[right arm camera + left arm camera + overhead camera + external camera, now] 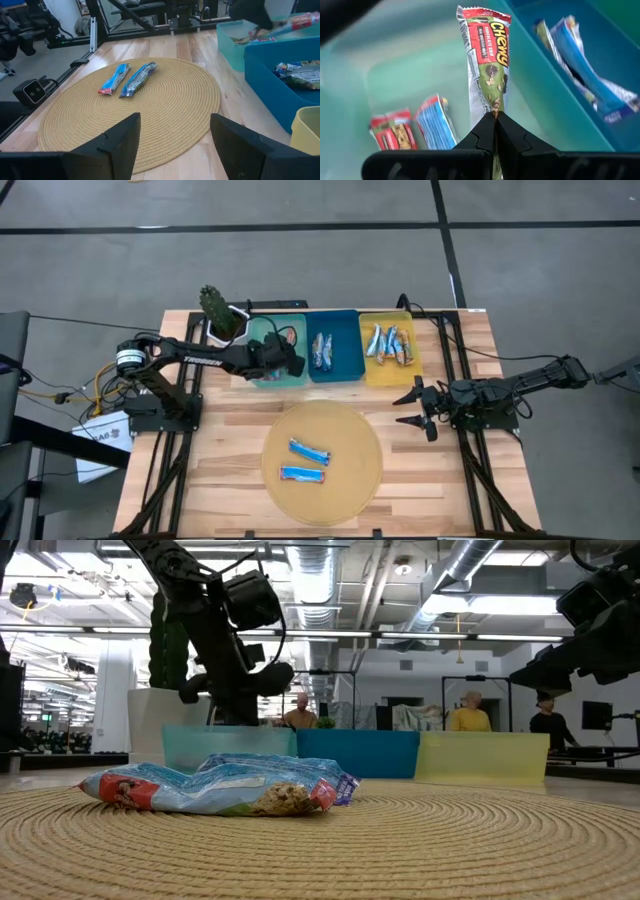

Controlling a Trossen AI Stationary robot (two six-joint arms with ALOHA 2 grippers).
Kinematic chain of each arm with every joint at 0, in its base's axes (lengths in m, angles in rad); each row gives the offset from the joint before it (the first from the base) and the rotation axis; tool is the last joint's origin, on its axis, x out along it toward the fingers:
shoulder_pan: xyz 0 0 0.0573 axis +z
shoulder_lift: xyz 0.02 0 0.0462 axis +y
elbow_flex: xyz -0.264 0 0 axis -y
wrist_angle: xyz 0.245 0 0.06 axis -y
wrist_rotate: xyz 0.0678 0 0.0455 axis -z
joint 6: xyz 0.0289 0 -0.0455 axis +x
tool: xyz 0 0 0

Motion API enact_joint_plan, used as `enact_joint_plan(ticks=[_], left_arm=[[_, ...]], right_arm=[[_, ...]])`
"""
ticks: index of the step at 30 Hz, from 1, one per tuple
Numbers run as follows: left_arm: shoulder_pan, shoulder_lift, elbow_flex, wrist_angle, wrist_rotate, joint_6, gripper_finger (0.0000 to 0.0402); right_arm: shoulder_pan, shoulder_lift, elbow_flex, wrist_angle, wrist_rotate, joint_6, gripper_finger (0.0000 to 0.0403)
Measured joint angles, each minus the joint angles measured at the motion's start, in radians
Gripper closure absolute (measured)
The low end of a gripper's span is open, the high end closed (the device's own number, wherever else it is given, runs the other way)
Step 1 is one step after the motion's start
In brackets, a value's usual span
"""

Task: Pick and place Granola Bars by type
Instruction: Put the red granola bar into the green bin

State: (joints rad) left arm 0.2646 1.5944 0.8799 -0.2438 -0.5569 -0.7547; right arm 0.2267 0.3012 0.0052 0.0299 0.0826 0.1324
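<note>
Most of the sorting looks done. On the round woven mat (322, 510), low at the middle of the worktop (230, 470), only two blue-white bars (309, 451) are left, lying near each other, one toward 12 o'clock of the other. Beyond the mat's 12 o'clock edge stand three trays in a row: the teal tray (268, 379) at 9 o'clock, the blue tray (351, 370) in the middle, the yellow tray (381, 374) at 3 o'clock. The blue and yellow trays each hold a small pile of bars, too small to count. The left hand (495, 116) hangs over the teal tray with its fingers pressed together on the end of a green-and-red Chewy bar (487, 60), which dangles above two bars already lying inside; that bar has not yet been let go. The right hand (419, 408) waits at 3 o'clock of the mat, fingers spread wide with nothing between them. By my reckoning, what is left is dropping this bar and then moving the last two from the mat.
</note>
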Motion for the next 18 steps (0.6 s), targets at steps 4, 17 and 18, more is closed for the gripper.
enact_joint_plan(ticks=[4, 17, 18], left_arm=[[0.0, 0.0, 0.0, -0.028, 0.059, -0.024, 0.0401], [0.008, 0.0, 0.0, -0.081, 0.086, -0.136, 0.0402], [0.008, 0.0, 0.0, -0.086, 0.089, -0.14, 0.0402]], right_arm=[[0.0, 0.0, 0.0, 0.0, 0.0, 0.0, 0.0168], [0.0, 0.0, 0.0, 0.0, 0.0, 0.0, 0.0168], [0.0, 0.0, 0.0, 0.0, 0.0, 0.0, 0.0168]])
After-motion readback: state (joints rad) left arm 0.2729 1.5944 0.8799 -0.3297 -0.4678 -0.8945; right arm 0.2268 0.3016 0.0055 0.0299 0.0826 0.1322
